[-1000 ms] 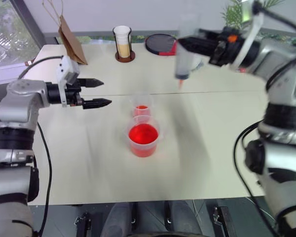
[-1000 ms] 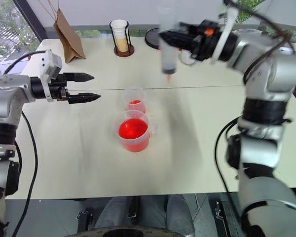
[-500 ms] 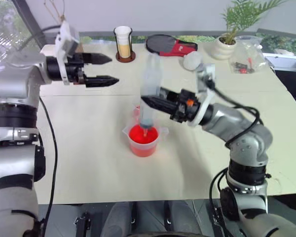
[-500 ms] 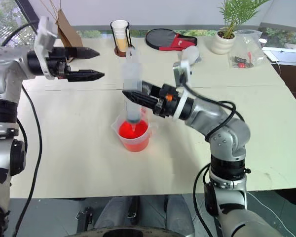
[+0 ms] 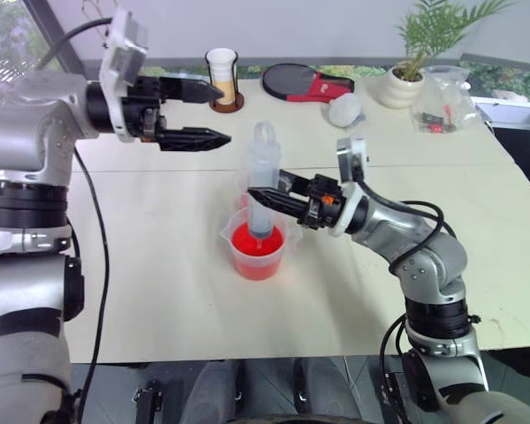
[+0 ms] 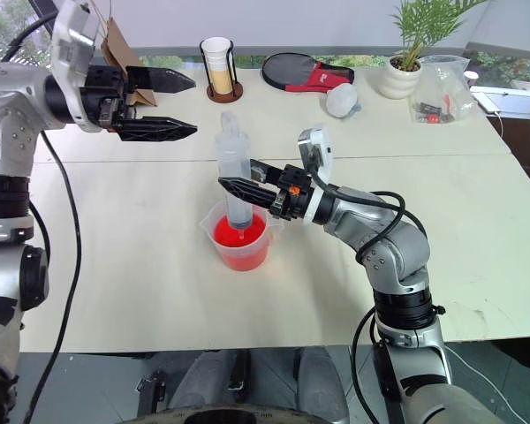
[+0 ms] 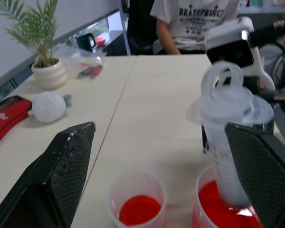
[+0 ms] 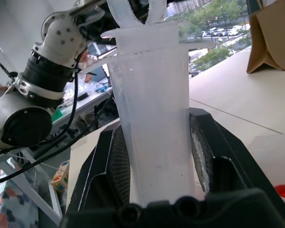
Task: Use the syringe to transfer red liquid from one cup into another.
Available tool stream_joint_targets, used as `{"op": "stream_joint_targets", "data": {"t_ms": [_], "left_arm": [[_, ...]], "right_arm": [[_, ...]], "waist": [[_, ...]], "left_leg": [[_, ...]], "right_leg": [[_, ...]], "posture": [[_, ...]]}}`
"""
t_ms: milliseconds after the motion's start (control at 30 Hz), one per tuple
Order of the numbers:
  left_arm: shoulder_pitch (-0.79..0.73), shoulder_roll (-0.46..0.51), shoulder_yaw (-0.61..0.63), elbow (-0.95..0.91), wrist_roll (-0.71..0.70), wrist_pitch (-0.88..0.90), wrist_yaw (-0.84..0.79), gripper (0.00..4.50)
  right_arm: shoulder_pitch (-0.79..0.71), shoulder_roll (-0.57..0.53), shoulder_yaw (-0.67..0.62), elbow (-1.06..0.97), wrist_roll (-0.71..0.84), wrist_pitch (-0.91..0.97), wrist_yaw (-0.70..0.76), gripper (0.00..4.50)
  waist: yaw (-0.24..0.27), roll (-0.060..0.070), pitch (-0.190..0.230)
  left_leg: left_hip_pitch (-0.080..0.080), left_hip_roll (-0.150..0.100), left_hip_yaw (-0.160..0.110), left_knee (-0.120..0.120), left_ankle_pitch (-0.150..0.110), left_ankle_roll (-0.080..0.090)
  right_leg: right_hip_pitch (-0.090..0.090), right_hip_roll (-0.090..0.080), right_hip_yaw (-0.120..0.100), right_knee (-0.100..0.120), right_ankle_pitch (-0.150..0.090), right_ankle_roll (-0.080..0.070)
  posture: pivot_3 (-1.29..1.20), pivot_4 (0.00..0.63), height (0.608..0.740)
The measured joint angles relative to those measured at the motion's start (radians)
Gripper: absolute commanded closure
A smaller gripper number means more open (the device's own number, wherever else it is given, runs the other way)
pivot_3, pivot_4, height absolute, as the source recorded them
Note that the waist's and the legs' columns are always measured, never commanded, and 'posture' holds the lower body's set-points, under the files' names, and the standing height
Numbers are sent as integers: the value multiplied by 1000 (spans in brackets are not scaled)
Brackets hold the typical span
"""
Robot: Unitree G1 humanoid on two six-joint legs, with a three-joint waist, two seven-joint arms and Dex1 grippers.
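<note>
Right gripper (image 6: 245, 190) clamped on the syringe (image 6: 233, 177) barrel, holding it upright with its nozzle dipped in the red liquid (image 6: 239, 232) of the wide beaker (image 6: 240, 237). Small cup (image 7: 137, 202) sits just behind the beaker, a little red in it. Left gripper (image 6: 172, 106) hovers above and to the side, fingers spread wide, plunger ring (image 5: 263, 136) untouched. Risk: an off-centre pull on the ring could tilt the barrel, lever the light beaker over and spill.

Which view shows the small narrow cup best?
The left wrist view: the small cup stands unobstructed, red liquid visible inside, beside the beaker. In both eye views the syringe and beaker largely hide it.
</note>
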Motion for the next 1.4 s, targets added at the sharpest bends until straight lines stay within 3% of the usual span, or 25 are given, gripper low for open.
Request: {"op": "stream_joint_targets", "data": {"t_ms": [467,567,800,1400], "left_arm": [[-13,-97,-17,40,7,-52,-7,0],[-13,-108,-32,40,18,-75,-12,865],[-1,-133,-53,31,33,-98,-20,4448],[85,-156,-22,-102,-48,60,43,4481]], "right_arm": [[20,-3,43,11,-49,-54,-9,3071],[20,-1,44,16,-58,-60,-16,3071],[25,6,41,37,-78,-78,-46,3071],[99,3,85,7,-120,-170,-47,3071]], "waist": [[0,0,0],[-1,0,0],[1,0,0],[0,0,0]], "left_leg": [[1,0,0,0,0,0],[1,0,0,0,0,0],[1,0,0,0,0,0],[2,0,0,0,0,0]], "right_leg": [[0,0,0,0,0,0],[0,0,0,0,0,0],[1,0,0,0,0,0],[1,0,1,0,0,0]], "posture": [[0,150,740],[0,150,740],[0,150,740],[0,150,740]]}}
